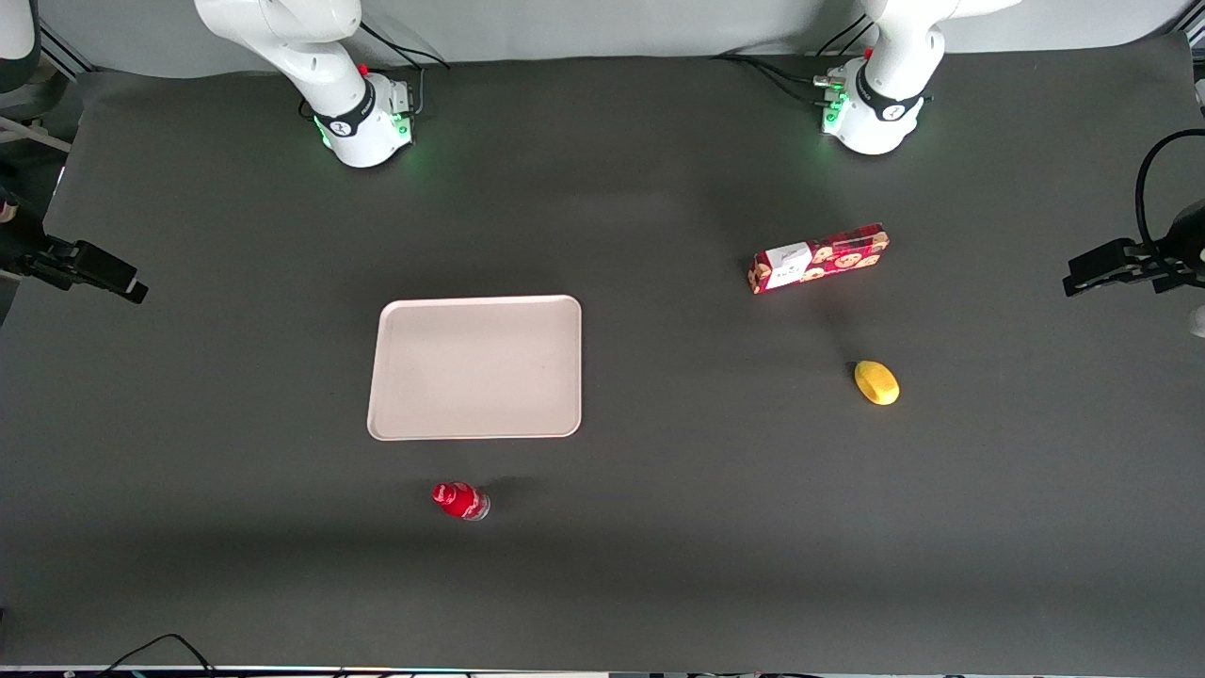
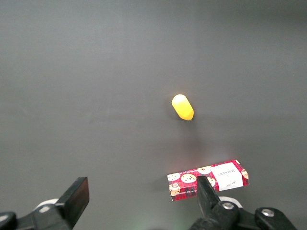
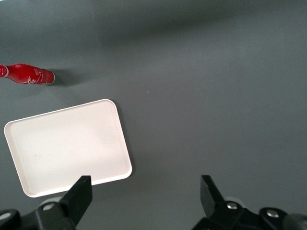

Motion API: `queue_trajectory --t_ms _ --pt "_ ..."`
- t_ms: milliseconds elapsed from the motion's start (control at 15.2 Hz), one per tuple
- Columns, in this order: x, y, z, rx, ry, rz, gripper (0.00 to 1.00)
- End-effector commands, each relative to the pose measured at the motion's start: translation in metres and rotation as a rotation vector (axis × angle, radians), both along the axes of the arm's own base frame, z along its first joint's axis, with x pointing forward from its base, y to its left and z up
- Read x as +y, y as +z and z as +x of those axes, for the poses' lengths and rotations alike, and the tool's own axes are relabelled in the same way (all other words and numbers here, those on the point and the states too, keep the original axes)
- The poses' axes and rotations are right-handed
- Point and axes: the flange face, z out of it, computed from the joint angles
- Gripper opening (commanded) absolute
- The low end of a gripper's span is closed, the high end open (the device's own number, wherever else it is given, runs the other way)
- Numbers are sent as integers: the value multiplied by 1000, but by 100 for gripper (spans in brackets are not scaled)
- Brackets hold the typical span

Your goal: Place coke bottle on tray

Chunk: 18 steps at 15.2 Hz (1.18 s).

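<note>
The coke bottle [image 1: 459, 500], small and red with a red cap and a clear base, sits on the dark mat a little nearer to the front camera than the tray [image 1: 475, 367]. The tray is large, flat, pinkish-white and bare. In the right wrist view the bottle [image 3: 26, 75] shows apart from the tray [image 3: 67, 143]. My right gripper [image 3: 146, 194] is open and empty, high above the mat well out to the side of the tray, far from the bottle. The gripper itself is at the left edge of the front view.
A long red cookie box with a white label [image 1: 819, 258] and a yellow lemon-like object [image 1: 876, 382] lie toward the parked arm's end of the table. Both also show in the left wrist view, the box [image 2: 208, 179] and the yellow object [image 2: 183, 107].
</note>
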Motion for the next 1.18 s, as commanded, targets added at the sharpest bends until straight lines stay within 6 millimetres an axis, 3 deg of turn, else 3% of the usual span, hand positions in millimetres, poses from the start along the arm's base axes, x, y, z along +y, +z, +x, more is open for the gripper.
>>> queue_trajectory --t_ms 0,526,789,1118 --pt "0 3 -1 9 3 9 100" --pt "4 4 0 7 9 10 100" --pt "53 11 3 -11 97 15 100" --pt "160 14 2 -29 264 43 100"
